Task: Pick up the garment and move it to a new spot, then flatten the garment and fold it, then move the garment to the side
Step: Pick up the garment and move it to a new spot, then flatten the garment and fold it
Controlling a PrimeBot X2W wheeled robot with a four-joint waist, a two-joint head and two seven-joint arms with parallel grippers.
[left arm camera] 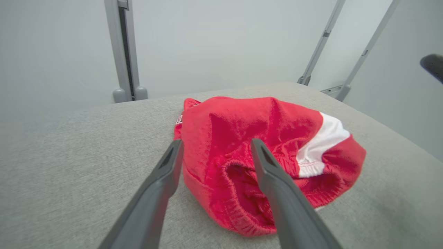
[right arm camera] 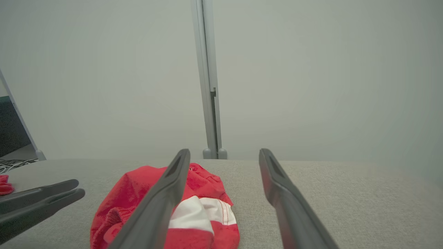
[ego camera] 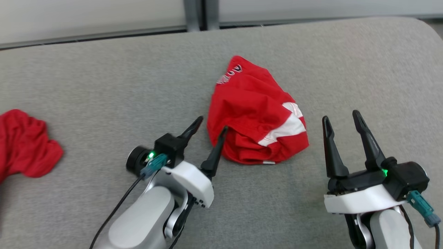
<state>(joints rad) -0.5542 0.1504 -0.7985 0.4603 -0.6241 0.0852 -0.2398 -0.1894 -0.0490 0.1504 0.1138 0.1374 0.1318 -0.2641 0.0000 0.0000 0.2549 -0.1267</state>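
I see a grey padded tbl (ego camera: pixel 104 86) across the head view, w/ pale wall panels and a grey upright post (right arm camera: pixel 207 86) behind it. The red garment (ego camera: pixel 254 114) lies bunched in a heap near tbl centre, between the two arms and just ahead of them. It rests on the tbl, held by neither. A second red cloth (ego camera: pixel 24 143) sits well apart at the tbl's left edge. L gripper (ego camera: pixel 211 125) is low at the garment's near-left edge, fingers spread wide w/ nothing pinched. One fingertip (ego camera: pixel 224 130) meets the edge; contact can't be confirmed. R gripper (ego camera: pixel 341 116) is just right of the garment, clear of it, fingers spread, empty. Garment details: white panel (ego camera: pixel 289 124) on the right side, ribbed elastic hem (left arm camera: pixel 242 214) toward L gripper, white lettering (ego camera: pixel 230 74) at the far end, illegible.
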